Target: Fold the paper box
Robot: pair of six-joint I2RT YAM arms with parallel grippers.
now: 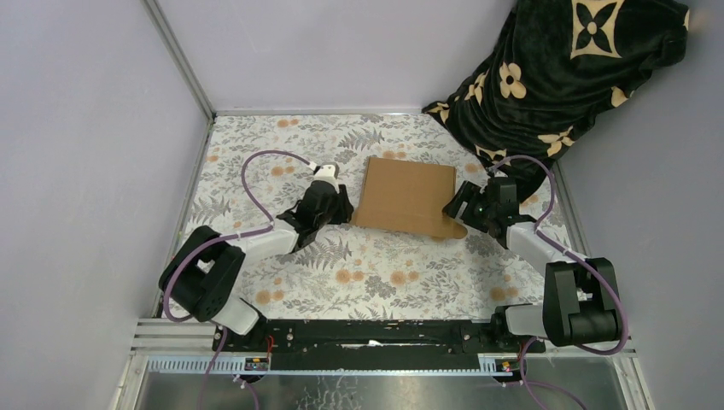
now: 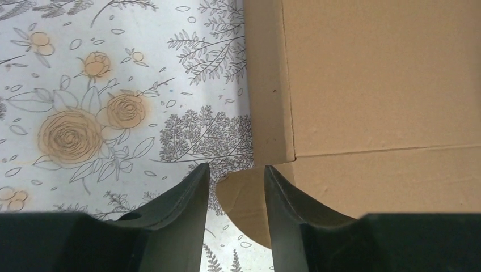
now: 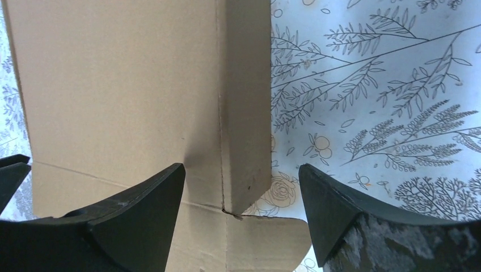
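Paper box (image 1: pixel 405 198) lies as a mostly flat brown sheet on the flowered desk (image 1: pixel 376 265), just toward 12 o'clock from its middle. A dark flowered blanket (image 1: pixel 555 77) is heaped at the desk's 2 o'clock corner. At the box's 3 o'clock edge the right gripper (image 1: pixel 458 205) stands wide apart around a raised side flap. At 9 o'clock the left gripper (image 1: pixel 343 207) is narrowly apart over a rounded corner flap.
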